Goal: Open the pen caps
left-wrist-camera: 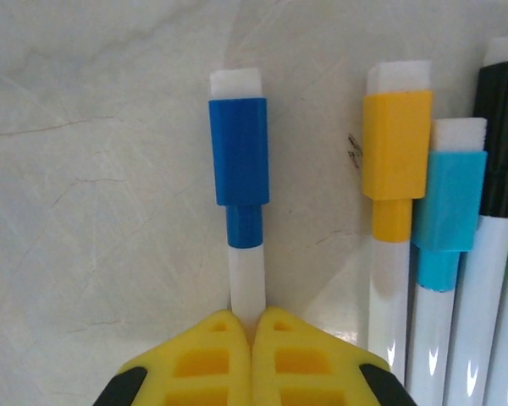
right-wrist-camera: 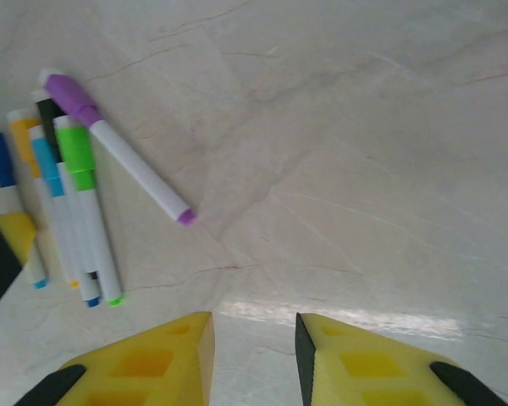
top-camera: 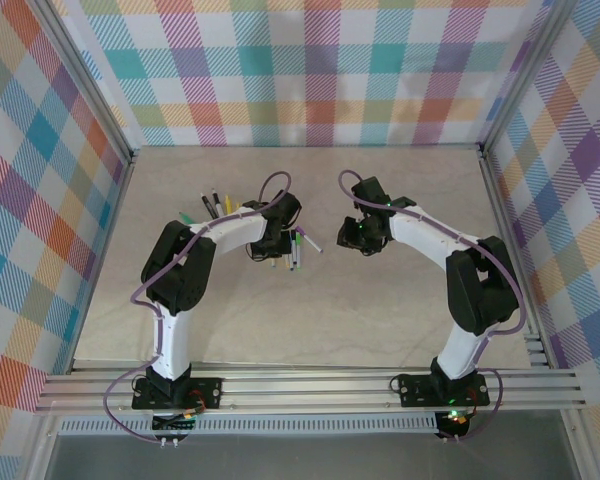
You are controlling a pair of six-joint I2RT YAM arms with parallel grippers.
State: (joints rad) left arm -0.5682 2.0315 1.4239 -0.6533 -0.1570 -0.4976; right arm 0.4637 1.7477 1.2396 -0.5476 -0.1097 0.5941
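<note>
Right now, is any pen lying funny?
Yes. The purple pen lies slanted, not lined up with the other pens, which sit side by side in a neat row. Nothing looks spilled or broken.

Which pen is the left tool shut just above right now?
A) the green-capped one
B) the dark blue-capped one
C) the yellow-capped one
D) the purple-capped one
B: the left tool is shut just above the white barrel of the dark blue-capped pen.

I get bright, even overhead light, shadows short and soft. Right wrist: white glare band on the table (right-wrist-camera: 347,320) near the bottom. Left wrist close-up runs fairly sharp, blue-capped pen (left-wrist-camera: 239,169) edges clear. Top view sharp.
</note>
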